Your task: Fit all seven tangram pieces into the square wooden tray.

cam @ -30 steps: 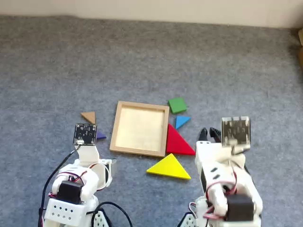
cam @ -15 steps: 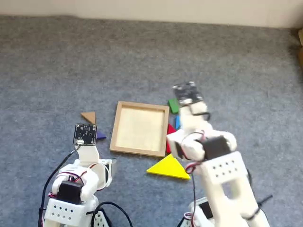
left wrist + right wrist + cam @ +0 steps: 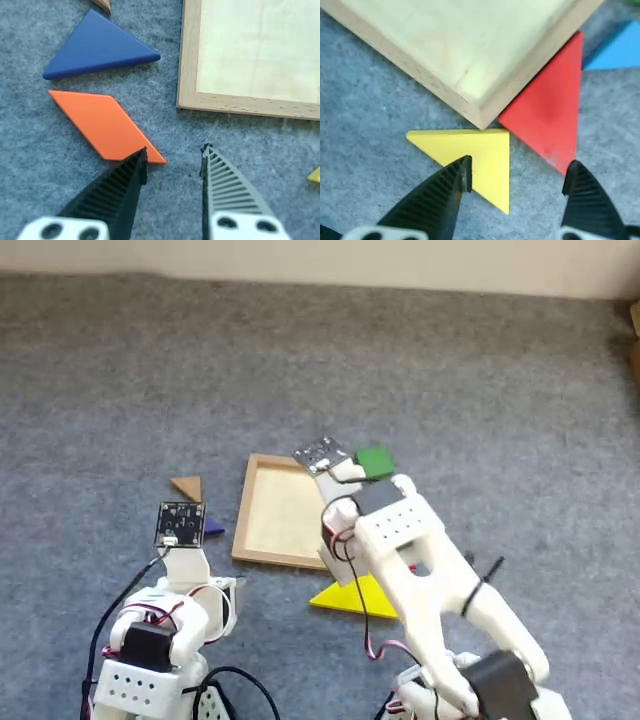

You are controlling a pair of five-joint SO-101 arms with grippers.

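Grey carpet-like tabletop (image 3: 520,390) — w/ pale wall strip (image 3: 300,258) at far edge.

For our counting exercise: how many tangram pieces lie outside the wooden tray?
7. Left of the tray: tan triangle, dark blue triangle, orange parallelogram. Right of it: green square, light blue piece, red triangle. At its near right corner: yellow triangle. None hidden.
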